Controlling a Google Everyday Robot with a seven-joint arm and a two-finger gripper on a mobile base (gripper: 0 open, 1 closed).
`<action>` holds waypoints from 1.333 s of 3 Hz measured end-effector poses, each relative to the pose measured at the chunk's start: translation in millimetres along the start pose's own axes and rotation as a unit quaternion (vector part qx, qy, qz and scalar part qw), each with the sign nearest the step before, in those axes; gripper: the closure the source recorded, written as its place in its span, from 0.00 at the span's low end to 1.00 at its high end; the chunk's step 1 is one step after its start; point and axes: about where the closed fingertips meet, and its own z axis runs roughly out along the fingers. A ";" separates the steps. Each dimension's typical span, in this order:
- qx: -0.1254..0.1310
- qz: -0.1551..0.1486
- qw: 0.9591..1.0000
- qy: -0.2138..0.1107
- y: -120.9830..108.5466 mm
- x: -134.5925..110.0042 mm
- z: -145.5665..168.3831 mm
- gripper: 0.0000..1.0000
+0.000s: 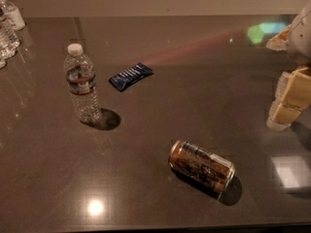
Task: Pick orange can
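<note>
The orange can (pixel 201 166) lies on its side on the dark table (pixel 160 115), in the near middle-right, with its blue-white band toward its left end. It is metallic orange-copper with dark scribbled graphics and silver rims. My gripper (pixel 287 103) hangs at the right edge of the view, above the table, up and to the right of the can and well apart from it. It holds nothing.
A clear plastic water bottle (pixel 81 84) stands upright at the left middle. A small dark-blue snack wrapper (pixel 130 76) lies flat behind it to the right. More water bottles (pixel 7 28) stand at the far left corner.
</note>
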 end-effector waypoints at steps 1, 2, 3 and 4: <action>0.000 0.000 1.000 0.000 0.0 -0.1 0.0 0.00; -0.005 -0.009 1.000 0.005 6.6 -4.5 1.9 0.00; -0.022 -0.016 1.000 0.003 21.8 -12.2 10.2 0.00; -0.048 -0.014 0.999 0.001 41.9 -22.5 21.3 0.00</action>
